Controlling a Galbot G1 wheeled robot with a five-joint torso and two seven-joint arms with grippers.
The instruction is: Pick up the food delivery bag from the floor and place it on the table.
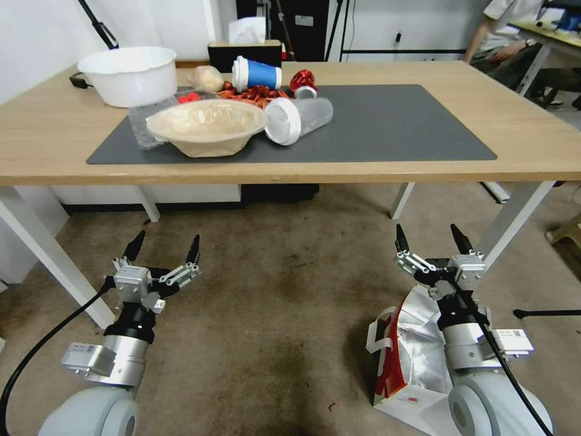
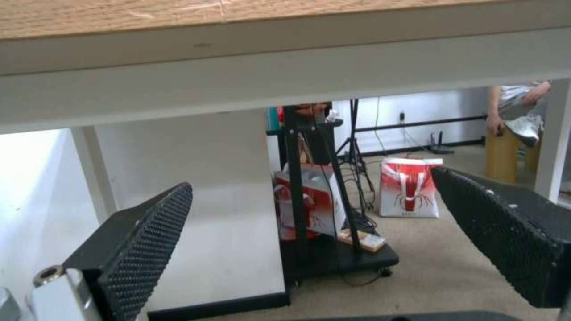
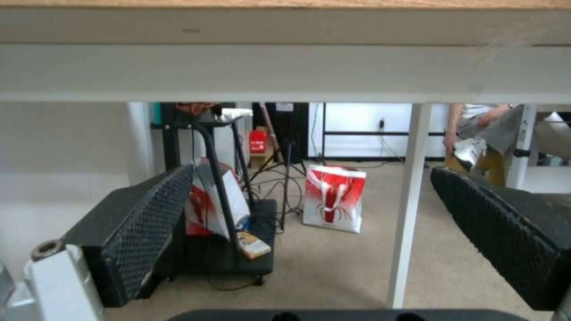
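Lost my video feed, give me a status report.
Both pincers open, empty: left pincer, right pincer, low before the table. Food delivery bag on the floor under right arm. Table's left half cluttered with dishes.

My fingers (image 2: 142,249) carry matt black pads with a rough, dimpled grid, set on brushed silver metal housings, and the food delivery bag (image 1: 417,357) beside my right arm is glossy white and red outside with a crinkled, shiny foil lining. The table (image 1: 532,145) has a smooth light-wood top with visible grain on white painted legs, under a matt dark grey mat (image 1: 387,127) that may be rubber. The floor (image 1: 284,303) looks like rough, stained brownish carpet.
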